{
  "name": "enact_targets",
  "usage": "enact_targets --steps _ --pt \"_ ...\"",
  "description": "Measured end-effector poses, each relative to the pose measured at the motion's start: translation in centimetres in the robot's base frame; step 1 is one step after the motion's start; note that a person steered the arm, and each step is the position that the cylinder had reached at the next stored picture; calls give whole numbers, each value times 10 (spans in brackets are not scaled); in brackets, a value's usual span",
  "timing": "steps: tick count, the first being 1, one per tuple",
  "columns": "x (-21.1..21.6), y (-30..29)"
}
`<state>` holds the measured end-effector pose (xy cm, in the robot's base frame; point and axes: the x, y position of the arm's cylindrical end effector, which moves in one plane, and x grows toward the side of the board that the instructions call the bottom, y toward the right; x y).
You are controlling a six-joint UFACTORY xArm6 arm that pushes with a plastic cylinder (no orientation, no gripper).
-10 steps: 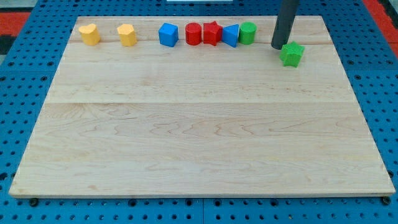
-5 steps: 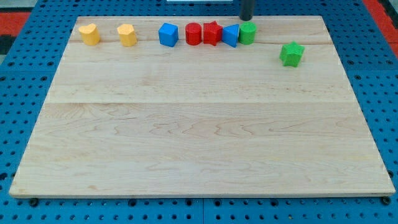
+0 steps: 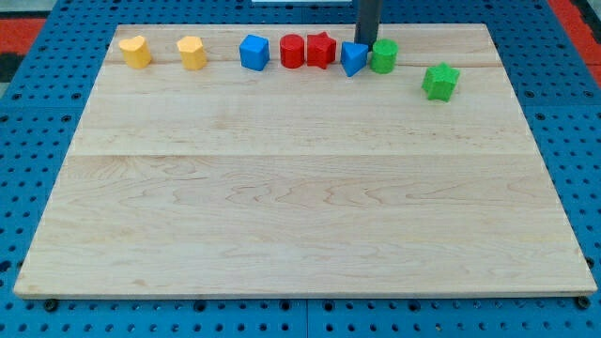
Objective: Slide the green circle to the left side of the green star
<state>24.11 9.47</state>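
The green circle [image 3: 383, 56] sits near the view's top, touching the right side of a blue triangle [image 3: 353, 58]. The green star [image 3: 440, 82] lies to its lower right, a short gap away. My tip [image 3: 363, 44] is just above and between the blue triangle and the green circle, at their top edges. The rod rises out of the view's top.
Along the view's top stand two yellow blocks [image 3: 135, 52] [image 3: 192, 53], a blue cube [image 3: 254, 53], a red cylinder [image 3: 292, 51] and a red star [image 3: 321, 50]. The wooden board [image 3: 300, 188] lies on a blue pegboard.
My tip went from beside the green star to the top row, then down between the blue triangle and green circle. The circle shifted right and down; the triangle moved slightly.
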Motion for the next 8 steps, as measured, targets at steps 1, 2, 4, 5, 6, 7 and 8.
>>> enact_targets --steps 1,2,4,5,6,7,8 --pt "0 5" --pt "-6 15" --pt "-11 32" --pt "4 21" --pt "21 16" --pt "37 16" --pt "43 16"
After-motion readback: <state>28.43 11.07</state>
